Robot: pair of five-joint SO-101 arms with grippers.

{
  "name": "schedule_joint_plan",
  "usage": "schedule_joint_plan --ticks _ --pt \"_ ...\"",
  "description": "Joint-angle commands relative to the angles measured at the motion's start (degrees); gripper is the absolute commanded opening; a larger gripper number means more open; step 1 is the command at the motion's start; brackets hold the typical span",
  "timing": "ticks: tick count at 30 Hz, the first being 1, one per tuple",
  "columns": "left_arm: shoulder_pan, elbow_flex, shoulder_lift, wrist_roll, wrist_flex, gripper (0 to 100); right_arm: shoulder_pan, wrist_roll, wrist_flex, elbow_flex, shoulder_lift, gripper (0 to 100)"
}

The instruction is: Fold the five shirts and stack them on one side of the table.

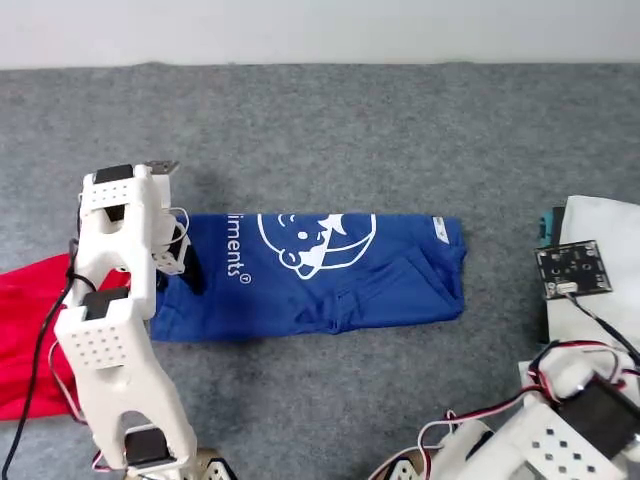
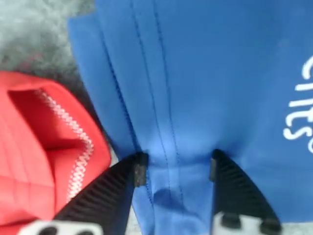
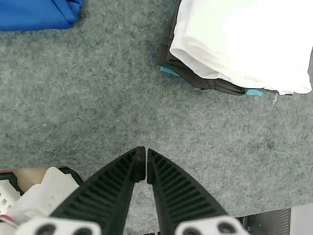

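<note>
I see the blue shirt (image 1: 330, 290) in the middle of the grey table (image 1: 300, 130). It is folded into 1 long strip that lies flat. It has a white picture and white letters on top. The right end has some small wrinkles.

My left gripper (image 1: 180, 265) is at the left end of the blue shirt. In the left wrist view, the 2 black fingers (image 2: 122, 191) sit on each side of a bunch of blue cloth, but they do not squeeze it yet. I can see 3 lines of stitching that run along the cloth by the fingers.

The red shirt (image 1: 30, 320) lies at the left edge of the table, just beside the blue one. It is not folded flat. The left wrist view shows it with an open part and white stitching (image 2: 73, 147).

The white shirt (image 3: 244, 44) is folded and sits at the right edge of the table. It lies on top of a dark shirt (image 3: 205, 81) with small teal bits.

So I count 4 shirts: 1 blue, 1 red, 1 white and 1 dark.

My right gripper (image 3: 146, 161) hangs over bare table, near the white shirt. Its 2 fingers are pressed together with nothing in them.
</note>
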Motion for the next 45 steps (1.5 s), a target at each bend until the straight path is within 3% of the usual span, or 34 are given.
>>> schedule_joint_plan --ticks 1,6,21,30,39,45 --pt "-0.09 -2.24 2.2 0.53 -2.29 13 0.4 0.35 1.8 -0.79 -0.04 1.1" --pt "1.32 -2.42 2.02 -4.31 -3.96 1 0.4 0.26 1.8 -0.79 -0.04 1.1" --pt "8.53 -6.73 -17.41 -4.92 8.53 1 0.4 0.0 1.8 -0.79 -0.04 1.1" --pt "20.66 -6.64 -26.99 -4.92 8.88 1 0.4 0.0 1.8 -0.7 -0.04 1.1" --pt "38.24 -7.78 -27.6 -4.4 8.7 1 0.57 0.0 1.98 -0.7 -0.04 1.1" --pt "45.54 -12.7 -27.25 -0.44 6.51 1 0.57 0.0 1.89 -0.7 -0.04 1.1"
